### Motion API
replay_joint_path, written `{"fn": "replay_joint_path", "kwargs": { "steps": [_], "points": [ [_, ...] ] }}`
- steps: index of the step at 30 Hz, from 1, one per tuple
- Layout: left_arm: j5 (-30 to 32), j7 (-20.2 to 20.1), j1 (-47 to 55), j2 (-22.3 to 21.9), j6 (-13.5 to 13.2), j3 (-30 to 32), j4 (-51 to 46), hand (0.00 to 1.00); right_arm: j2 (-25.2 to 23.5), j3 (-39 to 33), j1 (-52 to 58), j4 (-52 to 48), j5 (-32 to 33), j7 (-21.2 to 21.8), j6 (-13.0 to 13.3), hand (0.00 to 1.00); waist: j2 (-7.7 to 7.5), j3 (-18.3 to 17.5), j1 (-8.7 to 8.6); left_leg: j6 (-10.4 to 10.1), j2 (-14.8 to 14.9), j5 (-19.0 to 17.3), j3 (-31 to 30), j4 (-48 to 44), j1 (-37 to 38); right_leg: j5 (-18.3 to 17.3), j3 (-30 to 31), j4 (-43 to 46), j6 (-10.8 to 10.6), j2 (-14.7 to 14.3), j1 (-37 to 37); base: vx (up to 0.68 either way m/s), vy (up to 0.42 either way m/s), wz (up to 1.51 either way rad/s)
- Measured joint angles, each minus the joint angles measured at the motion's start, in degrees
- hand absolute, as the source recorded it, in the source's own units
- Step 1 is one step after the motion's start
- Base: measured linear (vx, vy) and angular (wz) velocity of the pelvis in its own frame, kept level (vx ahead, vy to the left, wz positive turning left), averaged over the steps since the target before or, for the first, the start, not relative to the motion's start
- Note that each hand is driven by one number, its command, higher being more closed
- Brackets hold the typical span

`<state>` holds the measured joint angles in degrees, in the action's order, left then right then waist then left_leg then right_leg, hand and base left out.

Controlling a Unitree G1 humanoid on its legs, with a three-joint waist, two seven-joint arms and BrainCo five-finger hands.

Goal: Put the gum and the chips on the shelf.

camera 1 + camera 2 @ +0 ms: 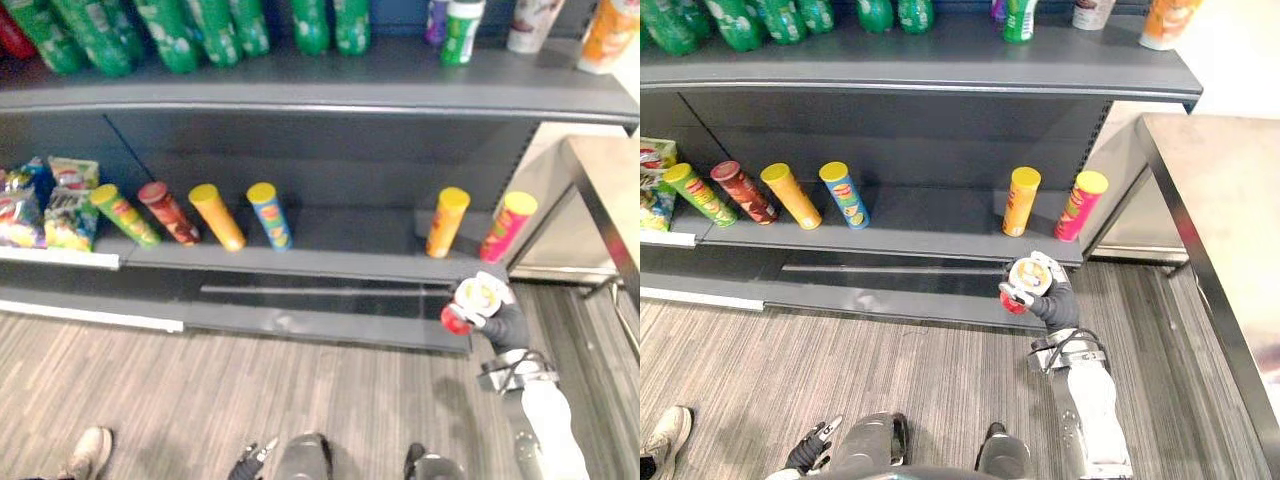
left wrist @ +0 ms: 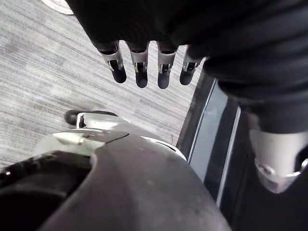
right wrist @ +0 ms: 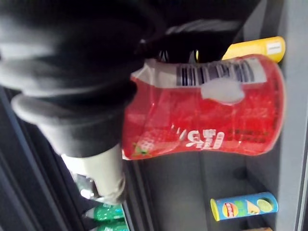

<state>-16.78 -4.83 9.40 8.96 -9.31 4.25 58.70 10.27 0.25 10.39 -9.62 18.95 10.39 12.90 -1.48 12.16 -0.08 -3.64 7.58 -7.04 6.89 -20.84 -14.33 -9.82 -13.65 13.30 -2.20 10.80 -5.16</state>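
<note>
Gripping a glossy red gum tub with curled fingers, the right hand hovers before the dark metal shelf of cylindrical chip cans. The left hand hangs straight-fingered above the striped floor.

Matt metal shelf, glossy plastic gum tub.

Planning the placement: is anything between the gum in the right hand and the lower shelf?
No. The gum tub in the right hand hangs just before the lower shelf, facing the orange can and pink can. Bare shelf lies to their left.
</note>
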Motion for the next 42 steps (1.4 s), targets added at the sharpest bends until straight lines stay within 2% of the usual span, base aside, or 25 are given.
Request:
{"fn": "replay_joint_path", "kwargs": {
  "steps": [1,3,4,5,6,7,8,9,11,12,13,14,16,18,20,21,22,24,25,29,32,37,42],
  "points": [
    [0.00,0.01,-0.02,-0.15,0.00,-0.01,0.04,0.00,0.05,0.01,-0.12,0.08,0.02,-0.01,0.00,1.00,0.31,-0.03,0.01,-0.86,0.41,0.55,-0.35,4.82,0.82,0.01,0.86,0.00,-0.05,0.18,-0.75,0.09,0.220,-0.36],
    [0.03,0.16,0.81,-0.87,-0.02,0.00,0.14,0.00,0.51,-0.17,-0.14,0.39,0.01,-0.06,0.00,1.00,1.51,-0.67,0.02,-1.22,1.22,0.64,-1.40,9.41,3.24,0.40,1.69,0.03,-0.79,0.05,-1.05,0.14,0.278,-0.39],
    [0.12,0.35,0.98,-1.26,-0.07,0.24,0.47,0.00,0.33,-0.77,-0.45,0.88,0.00,-0.14,-0.04,1.00,2.30,-1.03,0.14,-2.33,1.42,3.14,-0.68,10.41,4.54,1.25,3.19,0.12,-3.23,0.26,-0.72,0.18,0.334,-0.49],
    [0.26,0.92,1.12,-0.73,-0.11,0.23,0.68,0.00,-0.22,-0.39,-0.44,1.46,-0.01,-0.13,-0.21,1.00,0.88,-1.28,0.37,-1.86,0.23,3.16,1.24,9.32,4.81,1.59,4.70,-0.79,-3.86,1.65,-0.49,0.18,0.343,-0.48],
    [0.41,1.10,1.22,-0.32,-0.09,0.20,0.78,0.00,-0.21,-0.05,-0.40,1.42,-0.06,-0.08,-0.22,1.00,0.12,-1.67,0.39,-1.28,-0.62,2.64,2.11,8.99,4.72,2.14,5.32,-1.67,-4.72,2.55,-0.38,0.19,0.331,-0.40],
    [1.06,1.24,1.07,0.17,-0.05,0.14,1.33,0.00,-0.19,0.10,-0.63,1.16,-0.26,0.03,-0.22,1.00,-1.00,-2.21,0.38,0.10,-2.40,1.32,3.62,8.24,4.26,3.57,6.37,-3.69,-6.21,4.03,-0.24,0.22,0.315,-0.35],
    [1.80,1.30,0.88,0.26,-0.01,0.14,1.78,0.00,-0.17,0.10,-1.07,1.01,-0.44,0.02,-0.22,1.00,-1.81,-2.69,0.35,1.06,-3.67,-0.40,5.20,6.82,3.59,5.20,7.79,-5.18,-7.14,5.40,-0.29,0.25,0.367,-0.40],
    [1.86,1.36,0.78,0.24,0.00,0.12,1.79,0.00,-0.16,0.11,-1.49,1.05,-0.55,0.02,-0.25,1.00,-1.74,-2.65,0.39,1.66,-4.02,-1.34,6.01,5.97,3.42,6.57,8.53,-5.51,-7.34,5.78,-0.48,0.20,0.307,-0.56],
    [1.96,1.79,0.45,0.09,-0.04,-0.11,1.84,0.00,-0.18,0.64,-2.70,1.14,-1.02,-0.18,-0.59,1.00,-0.15,-2.82,0.46,3.23,-4.07,-3.45,9.10,4.60,3.67,11.40,11.62,-4.78,-6.30,5.95,-2.65,0.16,0.302,-0.65],
    [1.97,1.92,0.34,0.09,-0.06,-0.29,1.78,0.00,-0.19,0.80,-2.99,1.16,-1.05,-0.24,-0.62,1.00,0.10,-2.91,0.44,3.40,-4.04,-3.55,9.97,4.69,3.91,12.30,11.79,-4.15,-5.62,5.95,-3.41,0.22,0.379,-0.58],
    [1.97,2.13,0.02,0.11,-0.12,-0.59,1.70,0.00,-0.20,1.18,-3.90,1.62,-1.10,-0.44,-0.68,1.00,0.37,-2.77,0.29,3.57,-4.02,-3.51,11.42,5.05,4.81,13.66,11.73,-2.14,-3.78,5.95,-4.88,0.22,0.330,-0.50],
    [1.97,2.22,-0.20,0.11,-0.12,-0.64,1.56,0.00,-0.20,1.69,-4.52,2.16,-1.11,-0.78,-0.79,1.00,0.56,-2.65,0.22,3.66,-3.82,-3.46,12.52,5.27,5.93,14.49,10.68,-0.20,-2.94,6.08,-5.82,0.22,0.300,-0.47],
    [1.96,2.27,-0.35,0.04,-0.15,-1.21,1.53,0.00,-0.23,2.74,-5.69,3.94,-1.22,-1.12,-0.80,1.00,1.12,-2.32,0.24,3.81,-3.10,-3.43,13.41,5.69,8.01,14.11,8.03,0.47,-3.17,5.90,-5.57,0.14,0.104,-0.40],
    [1.94,2.22,-1.05,0.49,-0.14,-2.01,1.63,0.00,-0.25,3.83,-8.02,6.00,-1.62,-1.10,-0.86,1.00,1.17,-2.29,0.39,3.81,-1.73,-3.43,14.46,6.18,8.78,13.58,4.07,-1.66,-2.41,3.72,-6.42,0.09,-0.002,-0.38],
    [1.85,2.21,-1.60,0.41,-0.13,-2.19,1.67,0.00,-0.25,3.88,-8.41,6.04,-1.65,-1.12,-0.85,1.00,1.09,-2.32,0.27,3.78,-1.88,-3.45,14.58,6.59,8.72,13.89,4.51,-3.56,-2.79,3.08,-6.76,0.05,-0.056,-0.03],
    [1.69,2.12,-1.95,0.60,-0.11,-2.21,1.80,0.00,-0.27,4.00,-8.17,6.07,-1.66,-1.15,-0.88,1.00,0.28,-2.59,0.29,3.67,-2.44,-3.50,14.56,6.39,8.79,15.08,5.14,-4.46,-3.80,3.27,-6.42,0.06,-0.129,0.16],
    [1.71,2.22,-2.29,0.42,-0.10,-2.02,2.07,0.00,-0.02,4.13,-8.07,6.12,-1.67,-1.11,-1.02,1.00,0.77,-2.26,0.46,3.50,-2.44,-3.56,14.37,6.30,9.49,13.89,4.62,-4.85,-5.21,3.39,-5.23,0.06,-0.183,0.13],
    [1.71,2.18,-2.32,-0.85,-0.11,-1.66,2.37,0.00,0.07,4.16,-8.06,6.11,-1.66,-1.07,-1.06,1.00,2.76,-1.86,0.59,2.33,-0.83,-2.88,13.92,6.97,10.56,13.72,3.55,-6.81,-5.40,1.65,-3.07,0.03,-0.200,0.03],
    [1.72,2.17,-2.25,-1.06,-0.11,-1.59,2.45,0.00,0.07,4.17,-8.05,6.10,-1.66,-1.08,-1.09,1.00,3.00,-1.97,0.59,1.86,-0.42,-2.68,13.45,7.37,10.76,13.71,3.04,-7.66,-5.40,1.07,-2.39,0.00,-0.199,0.07],
    [1.82,1.95,-2.33,-1.36,-0.01,0.71,2.87,0.00,0.27,3.26,-7.51,5.80,-1.17,-1.12,-1.12,1.00,2.75,-2.23,0.34,-1.20,1.59,-0.37,10.22,12.23,11.68,12.41,-0.70,-13.00,-4.55,-2.19,0.73,-0.05,-0.201,0.23],
    [1.98,2.01,-1.98,-1.48,0.05,0.91,2.85,0.00,0.27,2.83,-6.51,5.65,-1.03,-1.10,-1.13,1.00,2.59,-2.71,0.59,-2.28,2.41,2.58,9.23,16.25,12.79,12.52,-2.07,-14.88,-3.91,-3.96,1.80,-0.08,-0.172,0.25],
    [3.06,2.20,-0.95,-1.98,0.80,2.83,2.85,0.00,0.07,2.76,-5.67,5.58,-1.06,-1.25,-1.15,1.00,2.48,-3.94,0.54,-2.98,2.88,5.05,8.68,19.99,13.60,13.35,-2.33,-16.55,-3.02,-5.20,1.91,-0.03,-0.066,0.01],
    [4.57,2.24,-0.81,-2.00,1.06,2.82,2.81,0.00,0.07,2.62,-5.85,5.58,-1.18,-1.60,-1.45,1.00,2.46,-5.13,0.57,-3.10,2.41,5.32,8.90,21.40,15.44,14.04,-2.17,-17.96,-2.65,-5.25,3.59,0.04,0.002,-0.01]
  ]
}}
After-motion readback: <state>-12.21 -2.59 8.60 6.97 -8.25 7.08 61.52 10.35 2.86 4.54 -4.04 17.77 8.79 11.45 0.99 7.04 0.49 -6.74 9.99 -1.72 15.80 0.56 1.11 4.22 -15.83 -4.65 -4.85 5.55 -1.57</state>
